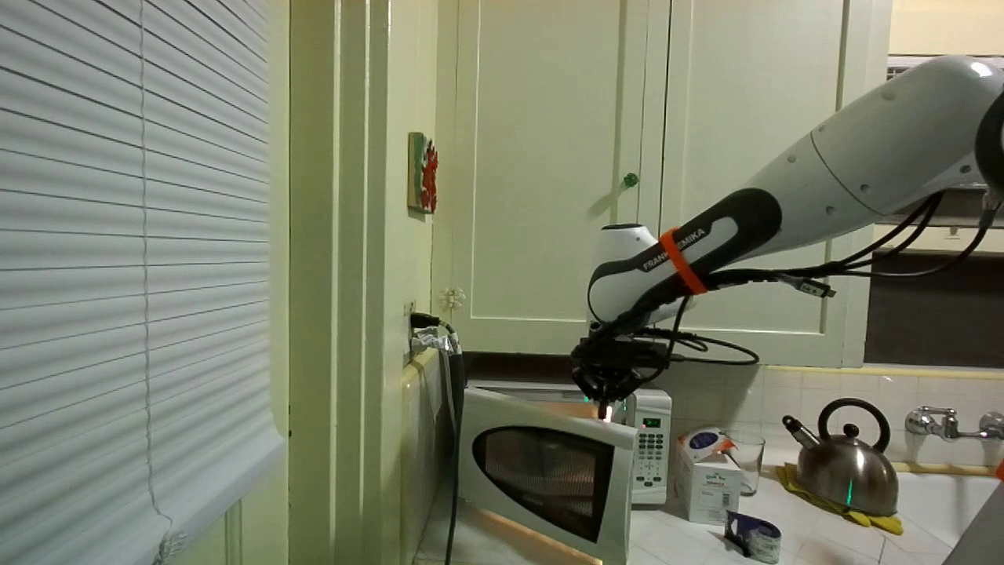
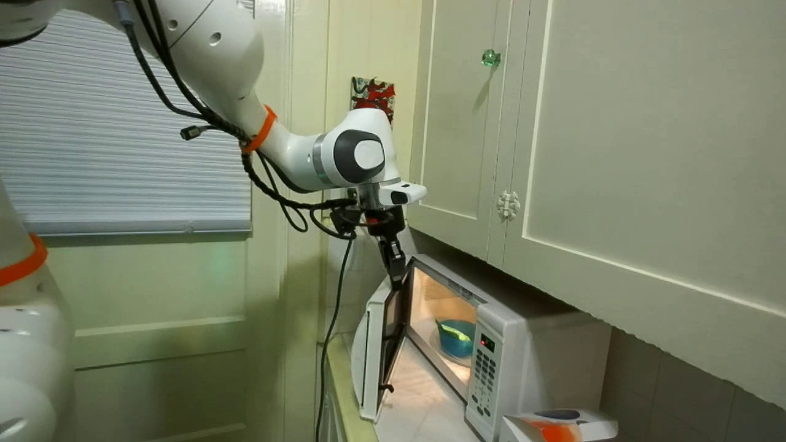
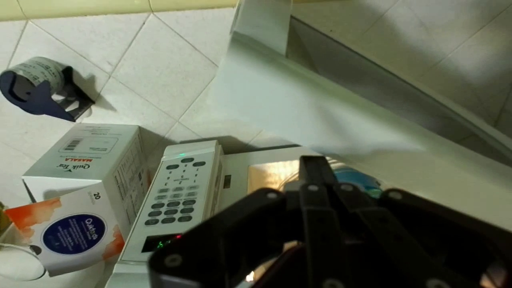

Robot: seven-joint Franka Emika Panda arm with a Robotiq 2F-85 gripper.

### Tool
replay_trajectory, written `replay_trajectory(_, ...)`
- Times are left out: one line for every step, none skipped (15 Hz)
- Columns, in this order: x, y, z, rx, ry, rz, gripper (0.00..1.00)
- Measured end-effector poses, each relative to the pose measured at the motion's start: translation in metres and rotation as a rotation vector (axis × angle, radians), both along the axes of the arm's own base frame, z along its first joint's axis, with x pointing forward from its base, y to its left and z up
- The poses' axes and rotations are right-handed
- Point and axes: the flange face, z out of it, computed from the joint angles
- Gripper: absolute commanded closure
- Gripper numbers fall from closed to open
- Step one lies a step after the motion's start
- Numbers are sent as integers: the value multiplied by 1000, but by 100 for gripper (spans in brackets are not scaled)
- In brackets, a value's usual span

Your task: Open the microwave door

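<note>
Door (image 1: 547,475) ajar, lower centre of an exterior view | likely light, stiff, glass (image 1: 549,480) breakable | hook its free edge (image 1: 631,494) | gripper (image 2: 396,283) just inside, fingers pressed together, empty!

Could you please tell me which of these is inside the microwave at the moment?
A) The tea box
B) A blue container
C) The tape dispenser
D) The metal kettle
B: in an exterior view, the blue container shows inside the lit microwave, past the microwave door, which stands partly open.
</note>
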Motion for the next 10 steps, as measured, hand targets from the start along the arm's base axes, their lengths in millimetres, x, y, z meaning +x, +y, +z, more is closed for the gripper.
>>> replay_trajectory(-3,2,4,13,17,12,100)
replay_trajectory(-5,4,7,23,32,20,100)
replay_trajectory(-7,4,8,25,38,22,100)
replay_trajectory(-8,4,10,24,38,21,100)
replay_trajectory(-8,4,10,29,43,20,100)
replay_trajectory(-9,3,9,35,47,21,100)
replay_trajectory(-9,2,9,36,47,20,100)
replay_trajectory(-8,1,9,36,47,17,100)
replay_trajectory(-8,0,10,36,46,15,100)
replay_trajectory(-8,-1,10,36,44,13,100)
